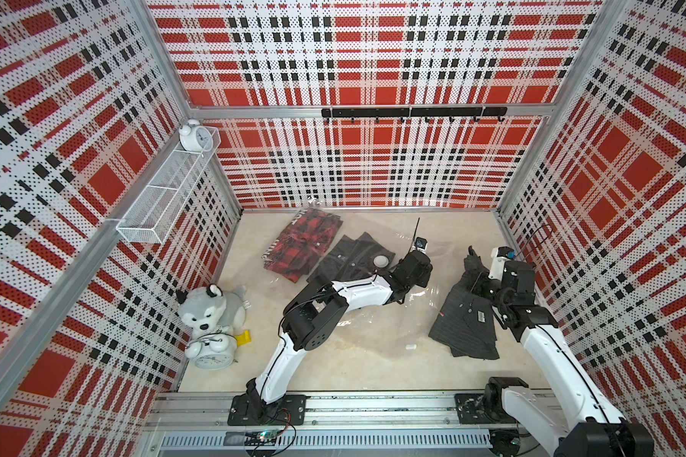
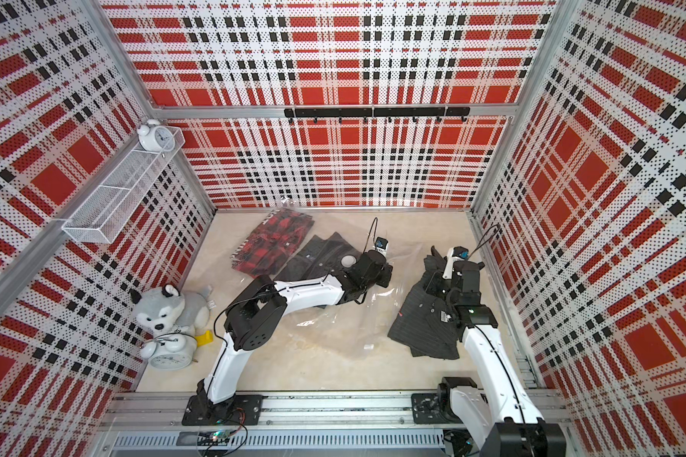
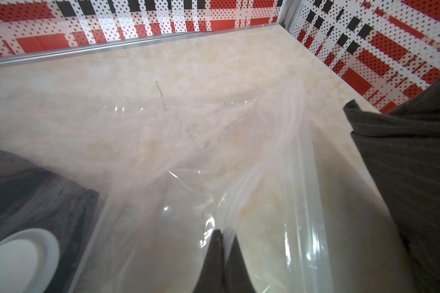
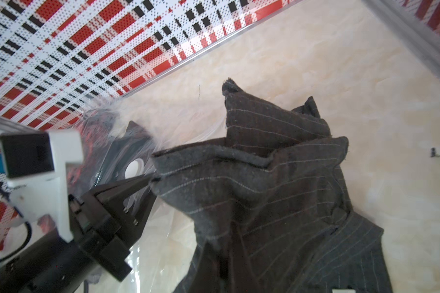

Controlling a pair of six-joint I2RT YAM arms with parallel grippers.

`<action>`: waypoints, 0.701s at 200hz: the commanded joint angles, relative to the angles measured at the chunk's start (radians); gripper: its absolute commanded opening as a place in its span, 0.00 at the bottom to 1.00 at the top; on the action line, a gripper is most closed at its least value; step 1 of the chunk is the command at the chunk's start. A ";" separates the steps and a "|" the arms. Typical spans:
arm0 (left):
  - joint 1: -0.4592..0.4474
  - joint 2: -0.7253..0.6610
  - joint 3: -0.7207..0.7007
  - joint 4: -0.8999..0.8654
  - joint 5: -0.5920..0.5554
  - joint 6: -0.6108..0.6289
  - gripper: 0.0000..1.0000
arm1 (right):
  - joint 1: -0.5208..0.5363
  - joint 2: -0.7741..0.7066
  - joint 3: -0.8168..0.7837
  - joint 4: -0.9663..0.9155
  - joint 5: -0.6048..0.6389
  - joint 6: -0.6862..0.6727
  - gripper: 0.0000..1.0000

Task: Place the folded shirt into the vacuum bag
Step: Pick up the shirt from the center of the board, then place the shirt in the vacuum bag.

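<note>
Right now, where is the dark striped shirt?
In both top views the striped shirt lies at the right, beside the clear bag, its far end lifted.

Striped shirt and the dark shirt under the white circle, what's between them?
Clear vacuum bag plastic, pinched by the left claw, lies between the striped shirt and the dark shirt, seen in both top views and the left wrist view.

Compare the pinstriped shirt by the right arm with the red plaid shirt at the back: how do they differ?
The pinstriped shirt is dark grey with thin stripes; the red plaid shirt is red-and-black checked. The pinstriped one lies outside the vacuum bag, the plaid one under its clear film. The pinstriped one has one end raised and bunched; the plaid one lies flat. Both are folded.
</note>
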 commanded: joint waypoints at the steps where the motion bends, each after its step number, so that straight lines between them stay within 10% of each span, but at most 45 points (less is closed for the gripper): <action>1: -0.005 -0.026 0.023 0.028 0.072 -0.043 0.00 | -0.005 -0.050 -0.040 0.044 -0.088 0.039 0.00; 71: -0.009 -0.018 -0.015 0.091 0.196 -0.133 0.00 | 0.031 -0.109 -0.114 0.116 -0.137 0.118 0.00; 140: -0.012 -0.067 -0.062 0.125 0.248 -0.181 0.00 | 0.148 0.149 -0.155 0.313 -0.104 0.166 0.00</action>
